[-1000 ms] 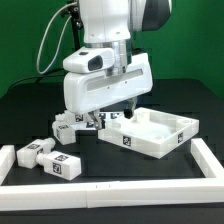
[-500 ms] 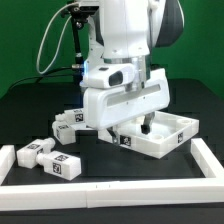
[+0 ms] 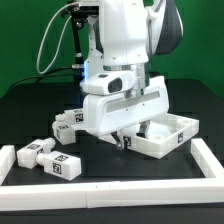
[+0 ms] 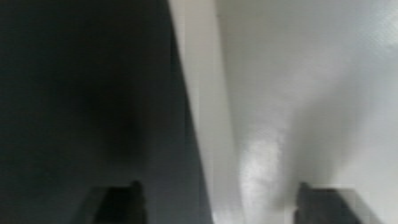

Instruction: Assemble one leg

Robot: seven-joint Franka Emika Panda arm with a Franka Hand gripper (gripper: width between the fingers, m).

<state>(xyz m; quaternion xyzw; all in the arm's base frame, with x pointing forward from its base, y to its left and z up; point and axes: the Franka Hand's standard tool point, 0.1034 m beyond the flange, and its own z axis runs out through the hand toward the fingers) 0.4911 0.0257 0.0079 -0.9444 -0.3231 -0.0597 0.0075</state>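
The wide white tray-like panel (image 3: 170,135) lies at the exterior view's right. My gripper (image 3: 127,141) hangs low at its near left corner, both fingers showing below the hand's white housing. In the wrist view my gripper (image 4: 222,205) is open, its dark fingertips (image 4: 118,205) set wide apart. A blurred white surface of the panel (image 4: 267,100) lies between and beyond them, beside the dark table. Small white legs with tags lie apart from my gripper: two (image 3: 67,124) just to its left, and two more (image 3: 38,151) (image 3: 63,165) nearer the front left.
A low white rail (image 3: 110,190) runs along the table's front, with ends at the left (image 3: 5,158) and the right (image 3: 209,160). A black cable (image 3: 50,45) hangs behind the arm. The backdrop is green.
The arm has swung from above the panel's left corner towards the exterior view's right, over the panel. It then sank lower at the panel's near left corner. The legs have not moved.
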